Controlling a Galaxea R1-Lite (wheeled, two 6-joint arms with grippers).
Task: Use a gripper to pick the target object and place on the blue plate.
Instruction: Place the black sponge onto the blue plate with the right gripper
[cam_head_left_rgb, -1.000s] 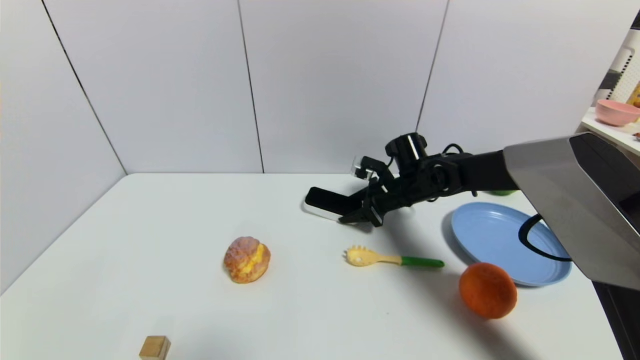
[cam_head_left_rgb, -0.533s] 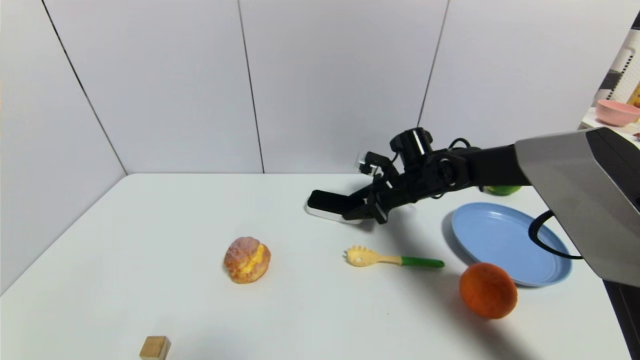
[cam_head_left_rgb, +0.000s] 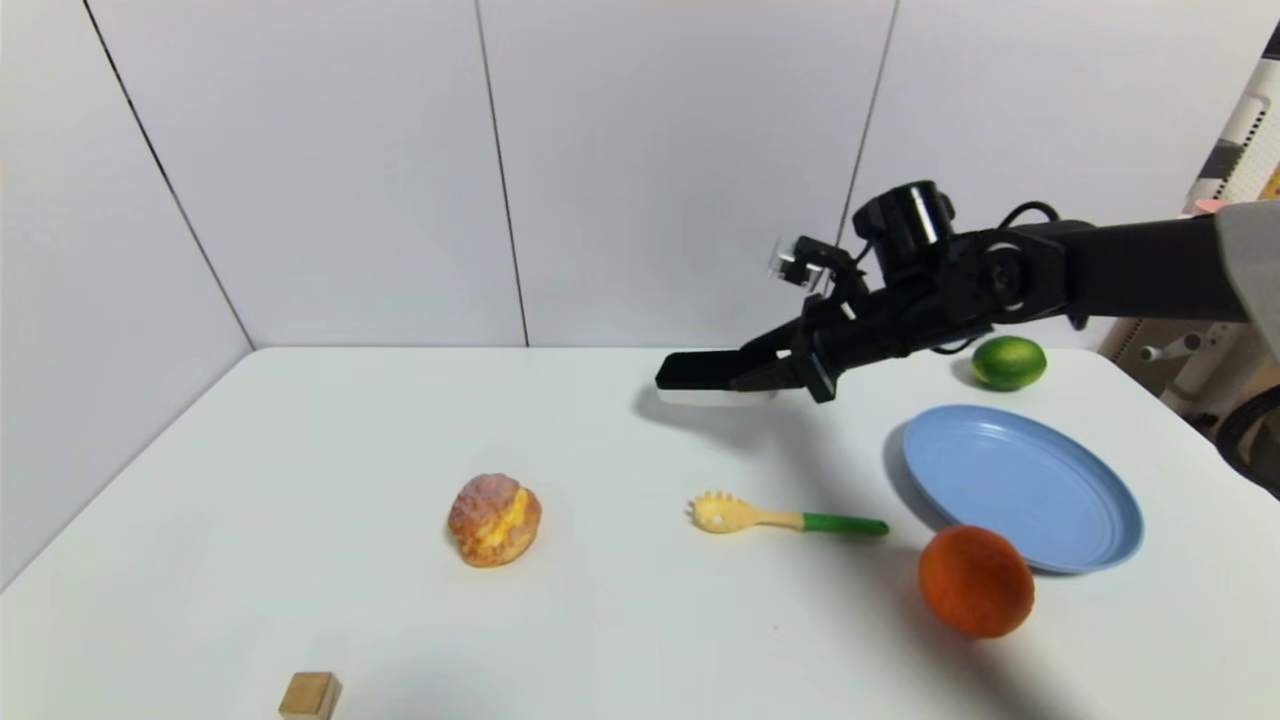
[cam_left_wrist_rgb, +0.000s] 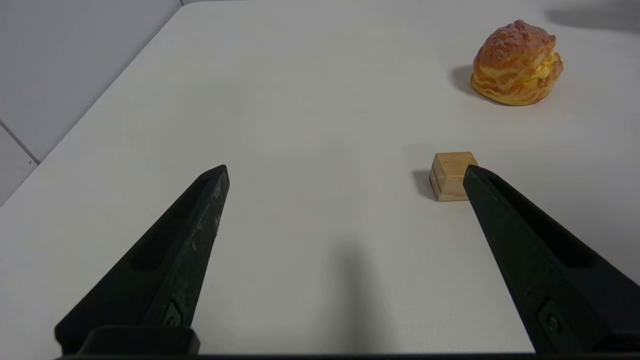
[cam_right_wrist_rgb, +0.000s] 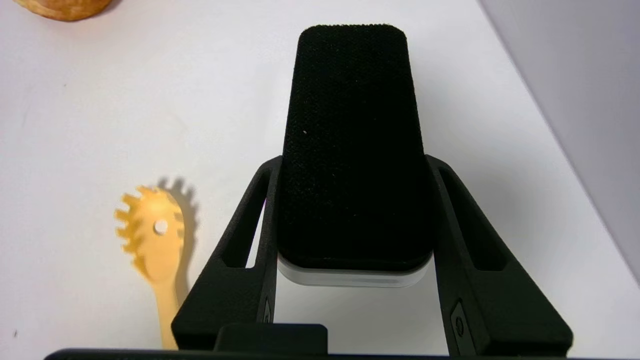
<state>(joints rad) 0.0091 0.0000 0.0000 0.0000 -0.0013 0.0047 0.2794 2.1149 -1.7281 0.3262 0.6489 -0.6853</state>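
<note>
The right end effector (cam_head_left_rgb: 770, 375) is clenched on the block (cam_head_left_rgb: 705, 377), with one black finger (cam_right_wrist_rgb: 240, 260) pressed on each long side. The block has a black top and a white base. It hangs in the air above the far part of the desk (cam_head_left_rgb: 600, 600), and its shadow lies on the desk under it. So the picking up is done.

The blue plate (cam_head_left_rgb: 1020, 490) is near, off to the right of the block, and nothing lies in it. The block is not over the plate yet. What is left is to carry the block across to the plate, bring it down and let go.

An orange (cam_head_left_rgb: 976, 582) sits touching the near rim of the plate, or just beside it; I cannot tell which. A lime (cam_head_left_rgb: 1009, 362) sits behind the plate. I think the arm should come in above both so it does not bump them.

A toy fork (cam_head_left_rgb: 785, 517) and a cream puff (cam_head_left_rgb: 494, 519) lie on the desk, well apart from the plate.

The left end effector (cam_left_wrist_rgb: 345, 175) is parked with its fingers wide apart, holding nothing. A small wooden cube (cam_left_wrist_rgb: 452, 176) sits on the desk in front of it
</note>
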